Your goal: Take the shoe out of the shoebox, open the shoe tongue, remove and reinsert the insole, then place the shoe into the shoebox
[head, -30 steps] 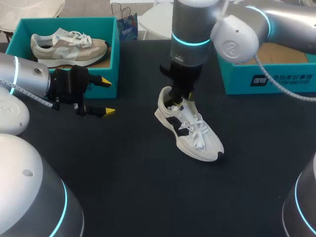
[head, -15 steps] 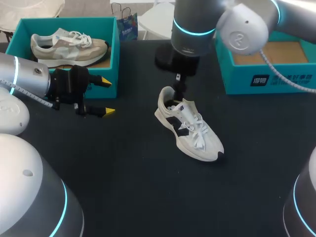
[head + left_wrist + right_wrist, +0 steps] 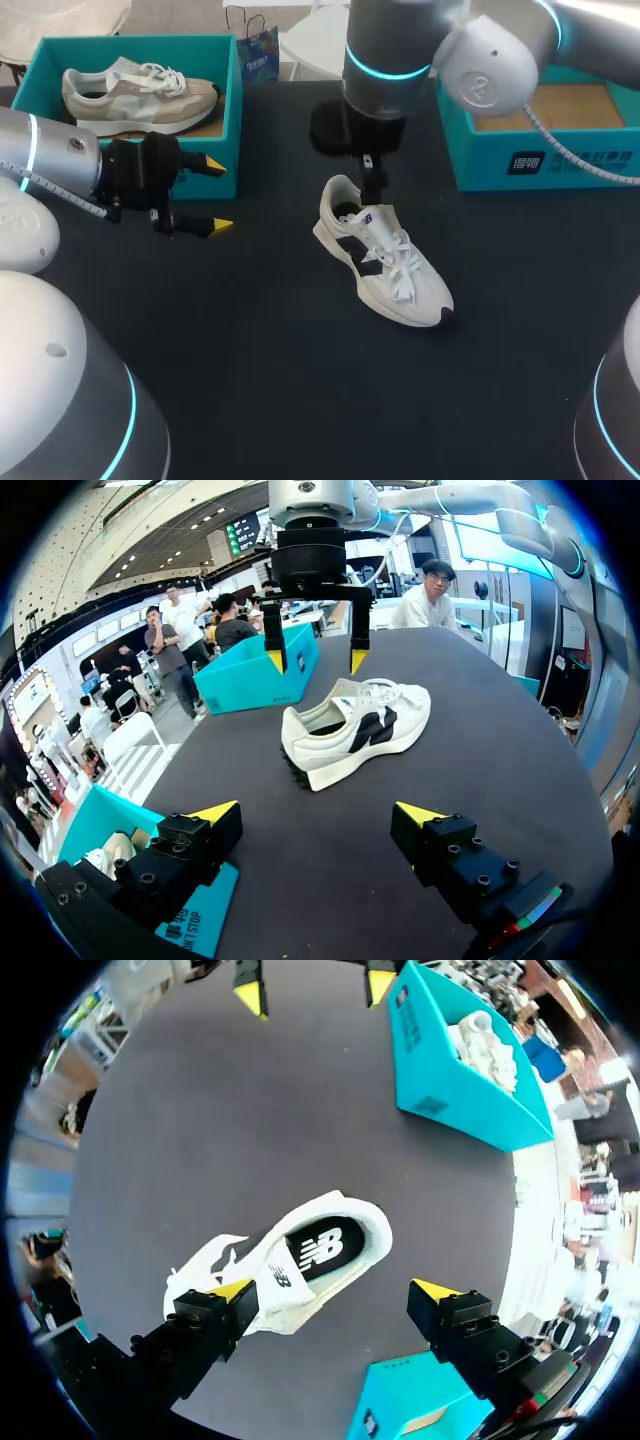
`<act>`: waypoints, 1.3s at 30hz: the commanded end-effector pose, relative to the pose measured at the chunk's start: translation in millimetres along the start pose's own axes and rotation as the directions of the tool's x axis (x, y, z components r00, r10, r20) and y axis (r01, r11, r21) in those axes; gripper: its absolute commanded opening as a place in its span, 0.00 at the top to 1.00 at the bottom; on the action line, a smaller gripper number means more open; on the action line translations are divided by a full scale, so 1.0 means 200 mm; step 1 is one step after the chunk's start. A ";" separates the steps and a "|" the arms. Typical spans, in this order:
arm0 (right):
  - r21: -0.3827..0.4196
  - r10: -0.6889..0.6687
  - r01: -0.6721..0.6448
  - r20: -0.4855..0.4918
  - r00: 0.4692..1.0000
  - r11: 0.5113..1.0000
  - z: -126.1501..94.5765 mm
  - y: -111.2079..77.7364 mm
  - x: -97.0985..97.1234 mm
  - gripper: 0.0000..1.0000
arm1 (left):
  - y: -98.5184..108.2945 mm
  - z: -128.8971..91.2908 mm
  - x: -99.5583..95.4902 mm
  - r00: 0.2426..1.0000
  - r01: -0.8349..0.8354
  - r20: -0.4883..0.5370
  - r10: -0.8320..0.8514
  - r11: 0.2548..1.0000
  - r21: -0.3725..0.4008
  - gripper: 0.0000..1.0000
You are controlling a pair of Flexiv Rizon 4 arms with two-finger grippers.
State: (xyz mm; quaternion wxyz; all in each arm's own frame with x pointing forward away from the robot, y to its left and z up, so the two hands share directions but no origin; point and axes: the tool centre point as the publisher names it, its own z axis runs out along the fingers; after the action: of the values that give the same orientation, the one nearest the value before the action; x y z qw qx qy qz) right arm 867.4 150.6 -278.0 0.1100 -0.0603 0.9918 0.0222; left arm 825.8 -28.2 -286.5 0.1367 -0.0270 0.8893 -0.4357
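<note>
Our right gripper (image 3: 372,185) has risen since a second ago: then its fingers were down at the heel opening of the white shoe (image 3: 385,262), and now they hang clear above the heel, spread wide and holding nothing, as both wrist views show. From the head view its fingers are largely hidden under the wrist, so we judge the gap to the collar only roughly. The shoe lies under and slightly ahead of this gripper, on its sole on the black table (image 3: 250,340), where it lay before; its dark insole (image 3: 322,1248) sits inside. Our left gripper (image 3: 218,196) has not moved and is also wide open and empty, with the shoe well ahead of it and the teal shoebox (image 3: 232,110) just beside it.
</note>
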 end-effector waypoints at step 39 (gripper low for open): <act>0.101 -0.424 0.433 -0.099 0.900 0.896 0.50 0.14 -0.24 1.00 | 0.00 0.00 0.00 1.000 -0.001 -0.001 0.001 1.000 -0.003 0.00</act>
State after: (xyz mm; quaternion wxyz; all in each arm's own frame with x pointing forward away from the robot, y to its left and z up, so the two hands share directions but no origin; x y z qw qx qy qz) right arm 931.6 187.4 -360.3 0.0785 -0.2733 0.9566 -0.0631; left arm 825.8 -28.2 -286.5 0.1368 -0.0270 0.8893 -0.4357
